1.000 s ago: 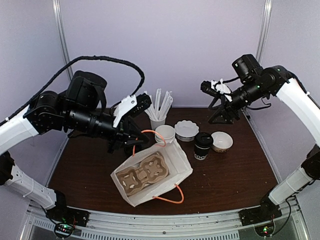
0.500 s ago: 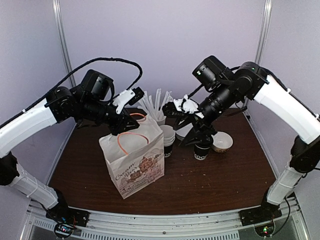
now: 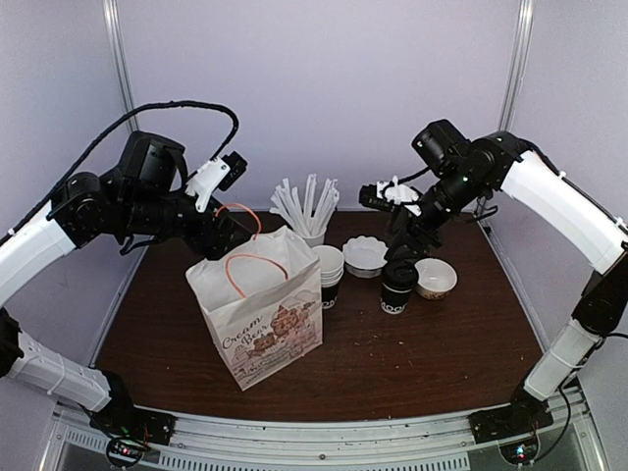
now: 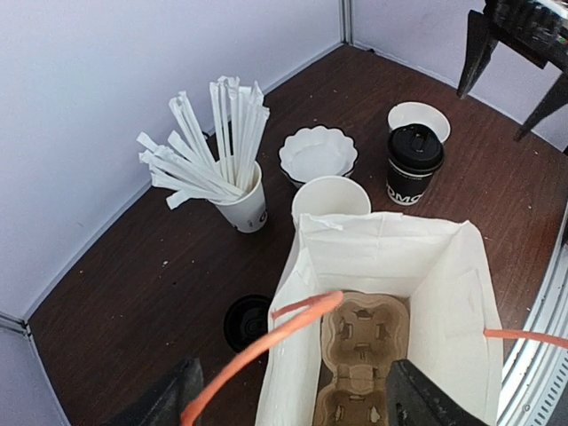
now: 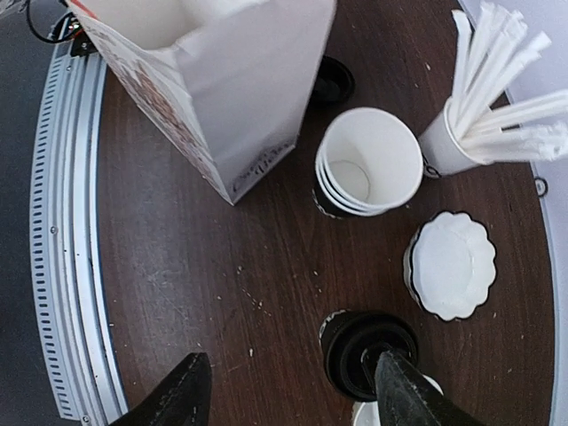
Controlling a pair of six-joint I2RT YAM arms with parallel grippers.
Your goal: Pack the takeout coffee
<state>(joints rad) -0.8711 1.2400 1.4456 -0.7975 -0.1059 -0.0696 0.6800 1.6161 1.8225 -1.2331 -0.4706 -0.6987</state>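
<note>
Right hand point(image 5: 291, 359) hovers spread above the black paper cup with black plastic lid point(image 5: 351, 346), on the dark counter point(image 3: 442, 353) between stacked white cups point(image 5: 368, 160) and cream bowl point(image 3: 435, 278); centre, drop, pinch below the lid; left hand point(image 4: 293, 373), spread too, should steady the white paper bag point(image 3: 260, 314).

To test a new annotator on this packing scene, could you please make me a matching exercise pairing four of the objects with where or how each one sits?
Things:
1. takeout coffee
2. cardboard cup carrier
3. wrapped straws
4. stacked white cups

States:
A. inside the paper bag
B. nested, empty, beside the bag
C. upright on the table, black lid on
D. standing in a single white cup

Pairs: 1-C, 2-A, 3-D, 4-B
</note>
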